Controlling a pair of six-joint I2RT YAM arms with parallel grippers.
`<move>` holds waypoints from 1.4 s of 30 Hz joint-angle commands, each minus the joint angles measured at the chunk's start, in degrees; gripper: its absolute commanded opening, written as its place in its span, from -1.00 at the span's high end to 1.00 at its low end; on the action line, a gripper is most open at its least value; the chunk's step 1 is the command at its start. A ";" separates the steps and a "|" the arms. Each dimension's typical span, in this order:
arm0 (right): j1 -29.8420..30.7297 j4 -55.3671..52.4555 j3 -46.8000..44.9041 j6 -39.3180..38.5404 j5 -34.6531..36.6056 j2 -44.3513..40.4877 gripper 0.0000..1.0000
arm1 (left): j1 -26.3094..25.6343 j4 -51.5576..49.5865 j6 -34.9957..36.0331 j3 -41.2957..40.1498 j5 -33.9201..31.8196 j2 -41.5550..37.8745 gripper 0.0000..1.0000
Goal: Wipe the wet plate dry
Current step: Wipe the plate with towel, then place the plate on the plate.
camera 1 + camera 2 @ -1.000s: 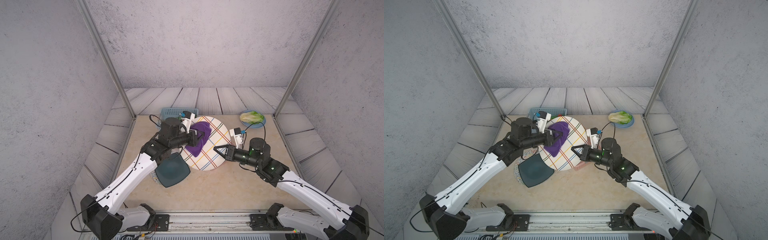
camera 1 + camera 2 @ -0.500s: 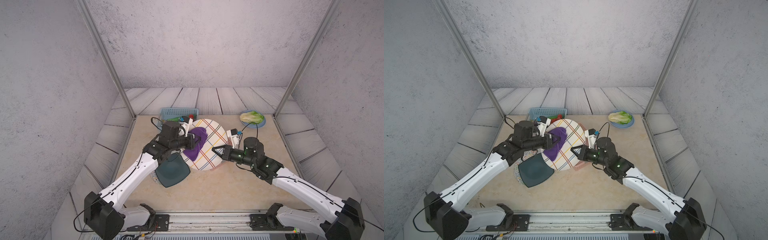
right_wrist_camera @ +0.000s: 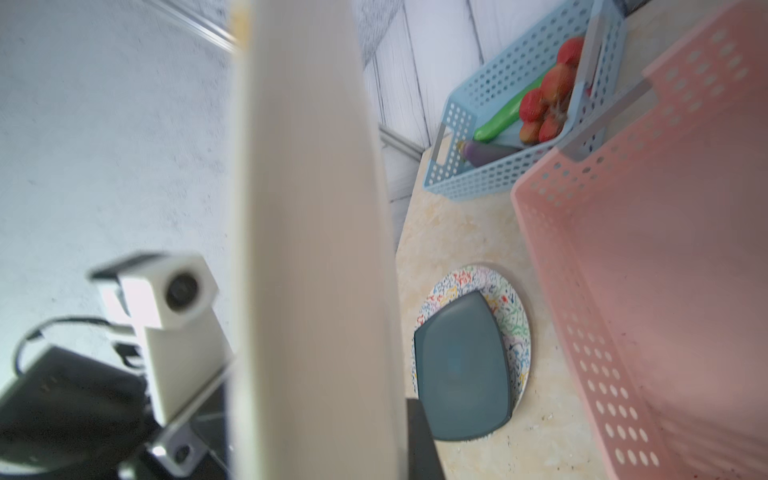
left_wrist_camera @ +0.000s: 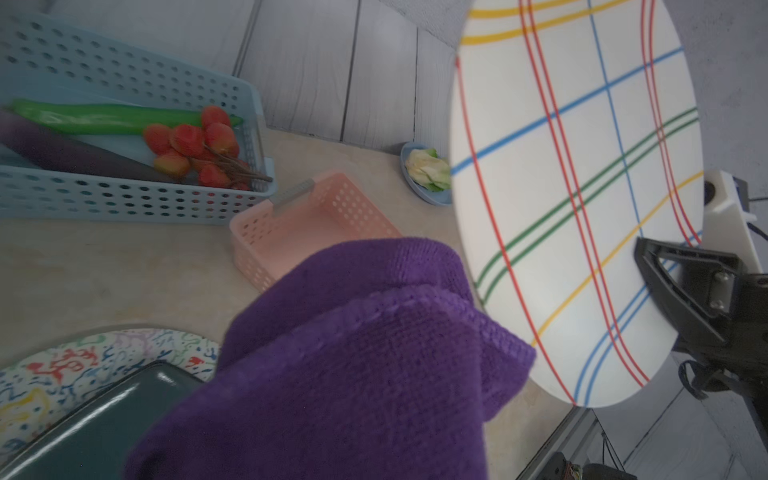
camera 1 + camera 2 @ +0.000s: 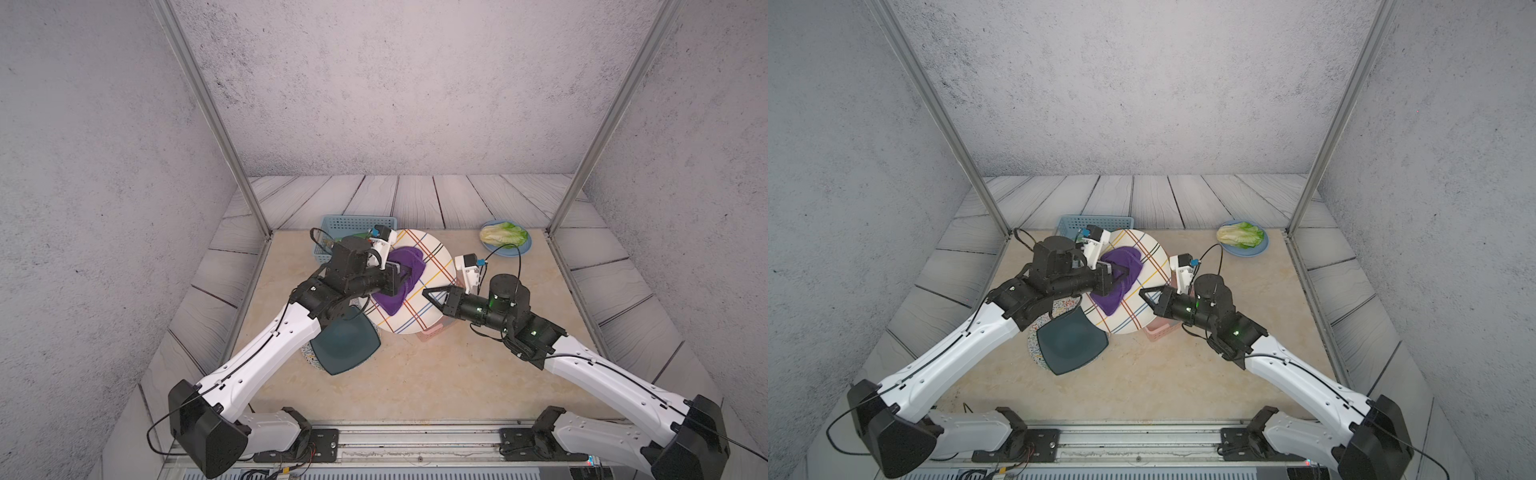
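Top views both show us, nearest on the left, a dark square plate (image 5: 345, 347) resting on a speckled plate (image 5: 1034, 332). Past it, mid-table, we see the striped plate (image 5: 436, 266) held tilted on edge above the pink basket (image 5: 1160, 330), the right gripper (image 5: 430, 294) pinching its right rim. The left gripper (image 5: 409, 274) is clamped on the purple cloth (image 5: 395, 299), which lies against the plate's face. Farthest sit the blue basket (image 5: 353, 224) and lettuce (image 5: 503, 235) on a blue dish (image 5: 521, 249).

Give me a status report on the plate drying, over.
Left gripper shut on cloth, cloth against the plate. Right gripper shut on its rim, holding it up, tilted. Nothing blocking; pink basket underneath.
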 commanded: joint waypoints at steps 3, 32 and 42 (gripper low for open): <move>0.74 18.34 7.04 -2.21 -4.97 -1.90 1.00 | 2.63 -5.09 -1.33 -9.76 -3.57 2.69 1.00; -12.94 17.46 -1.61 11.40 -6.87 -0.64 1.00 | 14.64 -17.13 -5.92 -1.58 -2.66 -20.49 1.00; 6.18 15.84 3.46 5.57 -2.81 18.56 1.00 | 15.14 -25.09 -2.84 6.65 -16.00 -25.83 1.00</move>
